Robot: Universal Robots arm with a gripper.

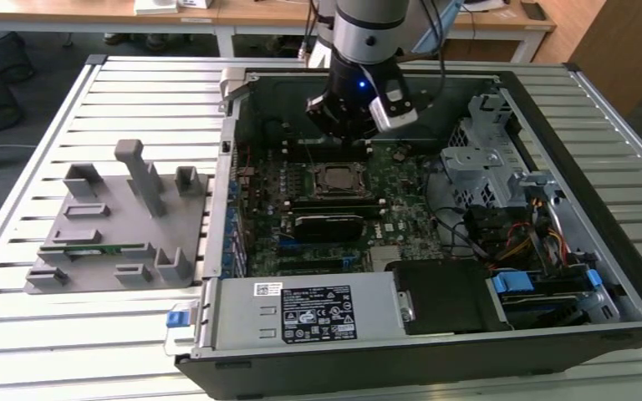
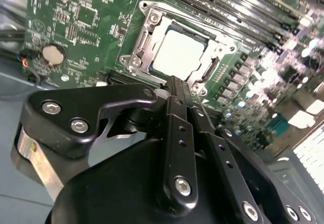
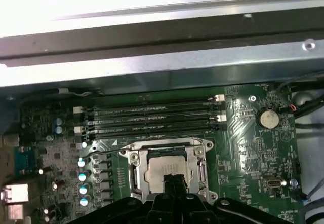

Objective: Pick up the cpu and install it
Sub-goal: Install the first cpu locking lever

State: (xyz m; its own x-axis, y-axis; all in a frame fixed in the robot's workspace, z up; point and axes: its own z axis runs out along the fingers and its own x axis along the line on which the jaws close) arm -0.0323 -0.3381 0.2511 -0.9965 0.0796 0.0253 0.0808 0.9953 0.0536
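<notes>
The cpu [image 1: 333,178] lies flat in the black-framed socket [image 1: 308,180] in the middle of the motherboard [image 1: 405,213], inside the open computer case. In both wrist views its silvery-grey top [image 2: 178,53] [image 3: 163,169] shows inside the socket's open metal frame [image 2: 144,39] [image 3: 135,159]. My gripper [image 1: 341,134] hangs above the board, just beyond the socket in the exterior view. Its black fingers [image 2: 174,102] [image 3: 172,182] lie pressed together with nothing between them, and their tips hide the near edge of the chip.
A grey slotted fixture [image 1: 109,225] holding a green memory stick [image 1: 87,249] stands at the exterior view's left. Case walls [image 1: 231,167], a power supply [image 1: 298,309] and a drive cage [image 1: 488,159] ring the board. Memory slots [image 3: 152,117] and a coin cell [image 3: 268,117] flank the socket.
</notes>
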